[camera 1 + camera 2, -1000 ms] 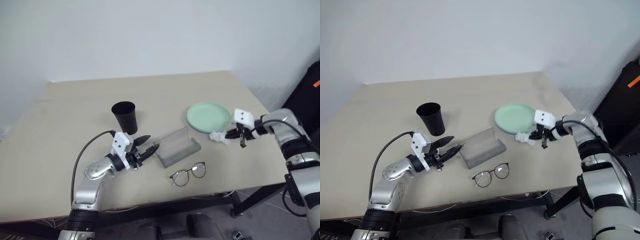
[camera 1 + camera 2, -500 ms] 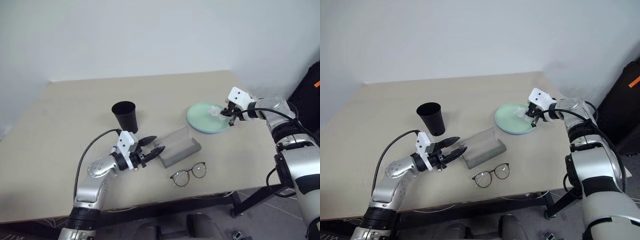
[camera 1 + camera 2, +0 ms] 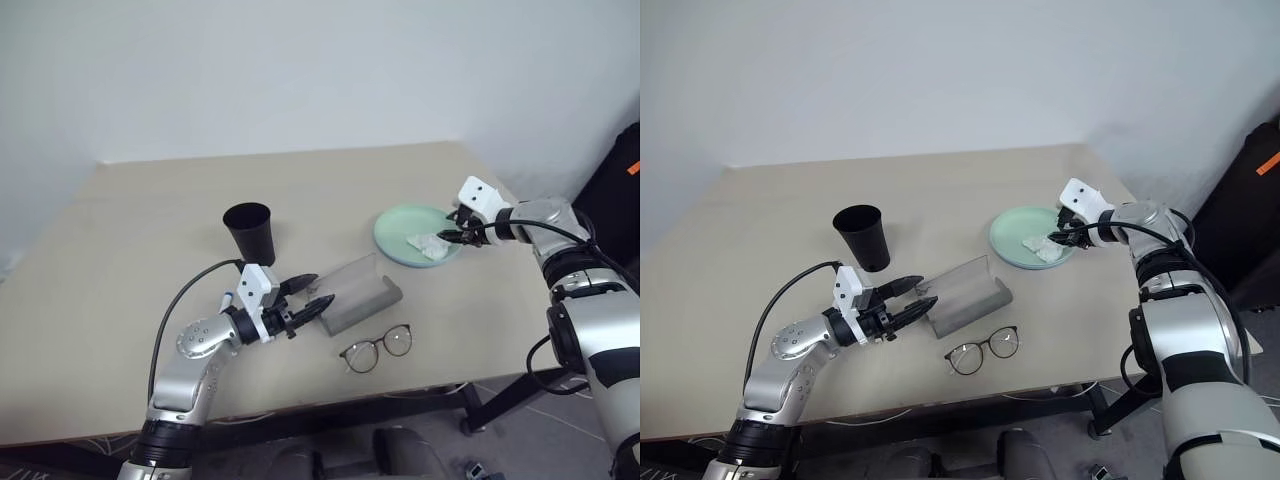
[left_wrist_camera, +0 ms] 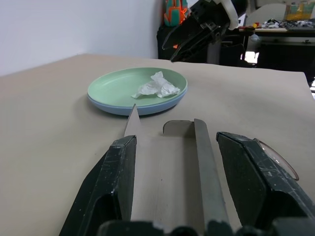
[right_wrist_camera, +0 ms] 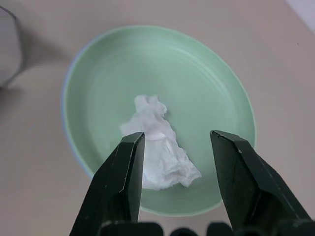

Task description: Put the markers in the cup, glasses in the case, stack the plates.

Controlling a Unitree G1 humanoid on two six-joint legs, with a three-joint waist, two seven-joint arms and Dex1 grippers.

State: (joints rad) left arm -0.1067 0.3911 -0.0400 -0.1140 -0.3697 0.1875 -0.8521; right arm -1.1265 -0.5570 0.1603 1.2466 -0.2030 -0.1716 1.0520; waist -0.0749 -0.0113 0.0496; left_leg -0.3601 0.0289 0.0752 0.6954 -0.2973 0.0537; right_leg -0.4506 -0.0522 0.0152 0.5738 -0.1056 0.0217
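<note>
I see the table with everything spread across its middle. The green plate sits stacked on the blue plate toward the right, a crumpled tissue lying in it. My right gripper hangs just above that tissue, fingers spread, holding nothing. The grey case lies open mid-table, and my left gripper is at its end, fingers wide apart and empty. The black cup stands upright behind it. The glasses rest just in front of the case.
</note>
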